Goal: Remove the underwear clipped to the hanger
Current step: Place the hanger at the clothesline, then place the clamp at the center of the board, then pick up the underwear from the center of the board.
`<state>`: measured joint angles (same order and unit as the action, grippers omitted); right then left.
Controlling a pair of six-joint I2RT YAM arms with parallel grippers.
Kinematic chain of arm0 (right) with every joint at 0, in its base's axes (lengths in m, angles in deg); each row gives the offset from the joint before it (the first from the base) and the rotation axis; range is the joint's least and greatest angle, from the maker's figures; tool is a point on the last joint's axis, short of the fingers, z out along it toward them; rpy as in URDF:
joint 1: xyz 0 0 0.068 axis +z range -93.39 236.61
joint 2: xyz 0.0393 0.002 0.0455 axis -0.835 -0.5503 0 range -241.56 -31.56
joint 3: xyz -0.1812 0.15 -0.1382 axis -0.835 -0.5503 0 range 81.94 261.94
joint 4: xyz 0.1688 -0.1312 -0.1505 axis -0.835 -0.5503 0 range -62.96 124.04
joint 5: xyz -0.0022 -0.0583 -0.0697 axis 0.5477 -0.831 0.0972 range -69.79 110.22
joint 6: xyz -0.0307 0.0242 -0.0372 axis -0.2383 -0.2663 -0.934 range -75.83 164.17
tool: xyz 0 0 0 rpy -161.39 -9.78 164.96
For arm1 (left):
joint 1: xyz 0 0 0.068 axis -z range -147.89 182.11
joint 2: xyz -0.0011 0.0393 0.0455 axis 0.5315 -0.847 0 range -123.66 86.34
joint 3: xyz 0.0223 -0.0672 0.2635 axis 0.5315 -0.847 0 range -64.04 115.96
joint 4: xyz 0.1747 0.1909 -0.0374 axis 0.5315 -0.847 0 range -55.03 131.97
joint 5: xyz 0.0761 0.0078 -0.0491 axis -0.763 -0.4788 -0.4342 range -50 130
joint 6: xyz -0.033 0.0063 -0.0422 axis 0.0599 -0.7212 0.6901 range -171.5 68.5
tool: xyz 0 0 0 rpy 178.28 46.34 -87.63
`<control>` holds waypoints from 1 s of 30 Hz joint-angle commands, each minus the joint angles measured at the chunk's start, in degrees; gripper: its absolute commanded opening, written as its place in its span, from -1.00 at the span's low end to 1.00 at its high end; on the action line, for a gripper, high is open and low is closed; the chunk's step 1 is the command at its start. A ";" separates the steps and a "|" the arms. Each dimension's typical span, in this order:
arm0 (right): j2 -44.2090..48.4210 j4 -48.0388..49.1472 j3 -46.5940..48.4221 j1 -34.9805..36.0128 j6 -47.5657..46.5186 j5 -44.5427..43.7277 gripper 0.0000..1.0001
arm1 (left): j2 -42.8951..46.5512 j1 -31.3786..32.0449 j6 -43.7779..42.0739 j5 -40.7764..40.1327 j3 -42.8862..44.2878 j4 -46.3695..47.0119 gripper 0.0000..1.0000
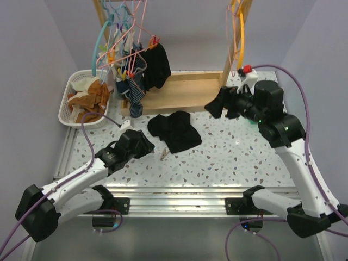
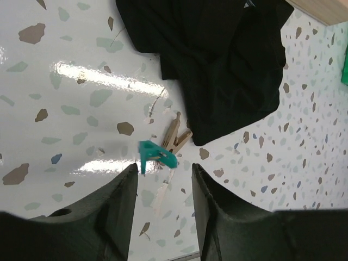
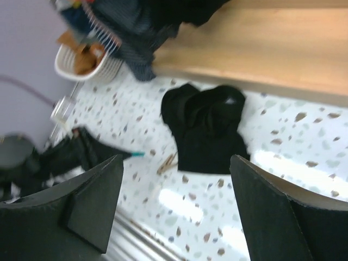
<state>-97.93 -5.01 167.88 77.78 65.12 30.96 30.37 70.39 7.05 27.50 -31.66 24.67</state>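
We see left claw [image 2: 163, 173] open, teal clip [image 2: 156, 155] just beyond its tips | right claw [image 3: 175, 163] wide open, far right | underwear [image 1: 175, 130] heaped mid-table

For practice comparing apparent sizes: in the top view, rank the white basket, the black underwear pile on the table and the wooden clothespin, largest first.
1. white basket
2. black underwear pile, somewhat smaller
3. wooden clothespin, by far the smallest
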 commanded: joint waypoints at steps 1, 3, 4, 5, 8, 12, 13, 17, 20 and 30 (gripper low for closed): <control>5.63 -7.00 -5.85 4.22 -1.52 5.16 0.66 | -0.90 -0.31 -1.76 -0.78 2.34 2.09 -0.04; 7.04 -9.46 -11.19 6.51 -1.79 5.86 0.68 | -1.78 -0.31 -2.91 -0.61 2.51 3.06 0.00; 8.26 -9.99 -13.05 6.87 -2.31 6.65 0.65 | -2.82 -0.31 -3.43 -0.43 2.86 3.50 -0.06; 9.06 -10.34 -14.98 7.39 -2.32 7.27 0.60 | -3.36 -0.31 -3.78 0.01 3.30 3.85 -0.08; 11.17 -11.14 -21.40 7.57 -2.40 4.73 0.64 | -5.99 -0.31 -4.75 0.89 4.35 3.68 -0.08; 9.42 -12.28 -24.22 7.83 -2.49 4.29 0.66 | -8.28 -0.40 -5.10 1.94 4.18 4.29 -0.02; 8.72 -12.28 -24.75 8.18 -2.23 4.37 0.66 | -9.59 -0.40 -5.28 2.21 4.01 4.64 -0.02; 6.78 -11.58 -26.08 9.95 -0.65 -0.90 0.68 | -14.08 -0.40 -6.77 3.26 6.02 3.94 0.00; 5.11 -11.58 -26.25 10.12 1.20 -3.80 0.68 | -17.59 -0.31 -12.12 7.47 7.87 7.45 0.01; 5.11 -12.10 -27.13 10.12 1.38 -3.71 0.69 | -32.78 1.62 -34.98 12.23 22.19 4.21 0.03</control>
<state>-93.19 -16.96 140.90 87.73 66.04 28.60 0.89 70.94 -17.59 37.27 -13.89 28.15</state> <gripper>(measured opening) 0.844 0.514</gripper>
